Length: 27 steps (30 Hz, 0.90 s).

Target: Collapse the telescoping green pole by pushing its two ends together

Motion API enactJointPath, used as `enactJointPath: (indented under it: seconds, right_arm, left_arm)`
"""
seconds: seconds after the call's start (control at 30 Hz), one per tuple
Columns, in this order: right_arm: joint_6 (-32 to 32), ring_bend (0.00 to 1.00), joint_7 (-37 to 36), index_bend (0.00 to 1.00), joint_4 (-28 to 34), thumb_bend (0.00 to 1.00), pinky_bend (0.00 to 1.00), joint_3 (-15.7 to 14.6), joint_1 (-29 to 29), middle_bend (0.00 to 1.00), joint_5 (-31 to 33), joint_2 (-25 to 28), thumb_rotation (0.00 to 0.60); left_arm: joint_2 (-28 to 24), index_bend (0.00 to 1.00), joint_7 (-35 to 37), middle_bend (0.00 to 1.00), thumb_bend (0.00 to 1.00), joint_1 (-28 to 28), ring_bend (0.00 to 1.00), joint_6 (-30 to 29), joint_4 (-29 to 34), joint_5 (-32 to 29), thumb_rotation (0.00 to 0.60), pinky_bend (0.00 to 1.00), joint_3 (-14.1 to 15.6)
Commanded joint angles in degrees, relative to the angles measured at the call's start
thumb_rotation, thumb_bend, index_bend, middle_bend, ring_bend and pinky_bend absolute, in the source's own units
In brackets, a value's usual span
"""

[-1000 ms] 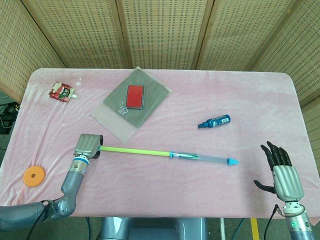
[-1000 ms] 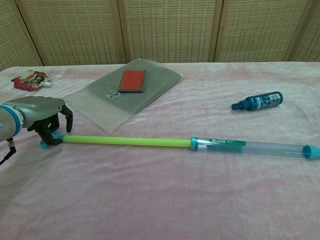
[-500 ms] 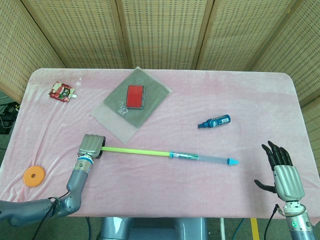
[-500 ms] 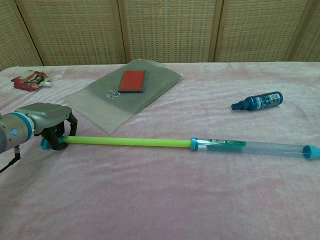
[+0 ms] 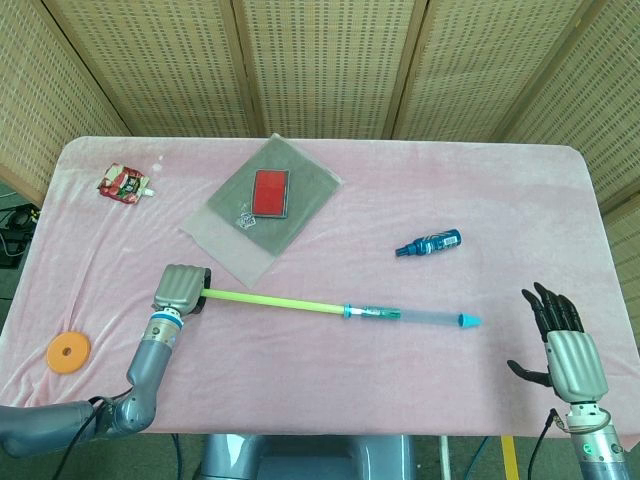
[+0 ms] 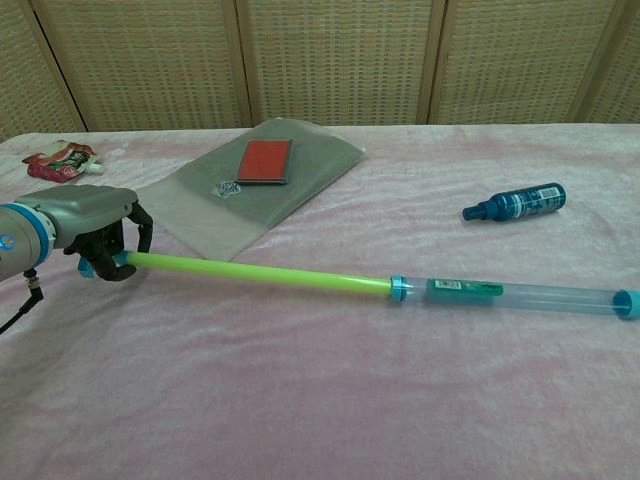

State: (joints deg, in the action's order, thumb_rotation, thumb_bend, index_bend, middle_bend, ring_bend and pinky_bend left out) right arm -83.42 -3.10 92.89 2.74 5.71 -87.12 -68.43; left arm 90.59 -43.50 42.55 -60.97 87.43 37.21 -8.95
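Grasp step: left hand (image 5: 181, 289) curled around the near end cap of the green pole (image 6: 260, 272), lifting that end slightly off the surface (image 5: 330, 380). Pole running away rightward to its clear tube (image 6: 540, 296), fully extended. Right hand (image 5: 565, 345) spread wide, empty, well apart from the far tip. Next: bring it to that cap, then press inward. Grip contact under the fingers hidden.

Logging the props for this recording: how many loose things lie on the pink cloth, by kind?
Telescoping pole: 1
Blue spray bottle: 1
Red snack packet: 1
Orange disc: 1
Grey bag with red card: 1
Total: 5
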Motion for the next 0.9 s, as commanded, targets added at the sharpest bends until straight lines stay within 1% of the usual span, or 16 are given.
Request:
enactJointPath:
  seconds: [0.03,0.17,0.3,0.4,0.47,0.5,0.57,0.63,0.67,0.7,0.73,0.8,0.83,0.9]
  right_arm:
    - [-0.2,0.0,0.5,0.0,0.6,0.2,0.0,-0.2,-0.1,0.0,-0.5,0.2,0.6]
    - [-0.3,0.0,1.9,0.01,2.6,0.2,0.0,-0.9,-0.2,0.0,-1.5,0.4,0.6]
    - [-0.2,0.0,3.3,0.03,4.6,0.2,0.0,-0.8,0.2,0.0,-2.1,0.9,0.6]
    - [-0.6,0.0,4.5,0.04,7.1,0.2,0.01,-0.1,0.6,0.0,-2.5,1.7,0.6]
    - [-1.0,0.0,6.4,0.05,10.3,0.2,0.04,0.8,1.1,0.03,-3.0,2.6,0.6]
    - [-1.0,0.02,7.1,0.06,11.0,0.2,0.07,0.9,1.2,0.07,-2.9,2.9,0.6]
    - [-1.1,0.12,8.9,0.09,12.8,0.2,0.13,1.3,1.3,0.19,-2.8,3.3,0.6]
    - [-1.3,0.35,11.7,0.13,15.5,0.21,0.24,1.9,1.6,0.39,-2.5,3.8,0.6]
    - [-1.4,0.43,12.4,0.14,16.1,0.22,0.28,2.1,1.6,0.47,-2.4,4.0,0.6]
    - [-1.4,0.54,13.6,0.17,17.1,0.23,0.34,2.4,1.7,0.58,-2.0,4.1,0.6]
    - [-1.4,0.61,15.1,0.19,18.2,0.24,0.39,2.9,1.8,0.65,-1.4,4.3,0.6]
    - [-0.8,0.77,18.9,0.23,21.1,0.26,0.51,3.6,2.1,0.81,0.8,4.8,0.6]
    - [-0.4,0.83,21.0,0.25,22.9,0.26,0.56,3.9,2.3,0.86,2.3,5.1,0.6]
    - [0.0,0.89,22.8,0.25,24.3,0.27,0.62,4.1,2.5,0.93,3.6,5.2,0.6]
  left_arm:
    - [-3.6,0.85,-0.2,0.91,0.73,0.1,0.81,-1.1,5.1,-2.4,0.6,0.75,-1.4]
    - [-7.8,0.85,-2.2,0.91,0.73,1.1,0.81,-2.7,10.7,-4.9,0.6,0.75,-2.6]
    - [-9.8,0.85,-2.6,0.91,0.73,1.7,0.81,-4.2,13.8,-6.0,0.6,0.75,-3.5]
    - [-11.1,0.85,-2.3,0.91,0.73,2.0,0.81,-5.2,15.9,-6.4,0.6,0.75,-4.2]
    - [-12.0,0.85,-2.0,0.91,0.73,2.3,0.81,-6.2,17.7,-6.4,0.6,0.75,-4.7]
    - [-12.2,0.85,-2.0,0.91,0.73,2.3,0.81,-6.4,18.0,-6.4,0.6,0.75,-4.8]
    - [-12.6,0.85,-2.0,0.91,0.74,2.5,0.81,-6.9,18.8,-6.5,0.6,0.75,-4.9]
    - [-13.1,0.85,-2.0,0.91,0.74,2.9,0.81,-7.6,20.0,-6.8,0.6,0.75,-5.1]
    - [-13.2,0.85,-2.0,0.91,0.74,2.9,0.81,-7.8,20.2,-6.8,0.6,0.75,-5.1]
    - [-13.3,0.85,-2.0,0.91,0.74,3.1,0.81,-8.1,20.6,-6.9,0.6,0.75,-5.1]
    - [-13.6,0.85,-1.9,0.91,0.74,3.2,0.81,-8.3,21.1,-7.0,0.6,0.75,-5.2]
    - [-14.3,0.85,-1.9,0.91,0.74,3.3,0.81,-8.7,22.1,-7.5,0.6,0.75,-5.5]
    - [-14.8,0.85,-1.8,0.91,0.74,3.4,0.81,-9.0,22.6,-7.8,0.6,0.75,-5.6]
    - [-15.1,0.85,-1.7,0.91,0.74,3.5,0.81,-9.1,23.0,-8.2,0.6,0.75,-5.6]
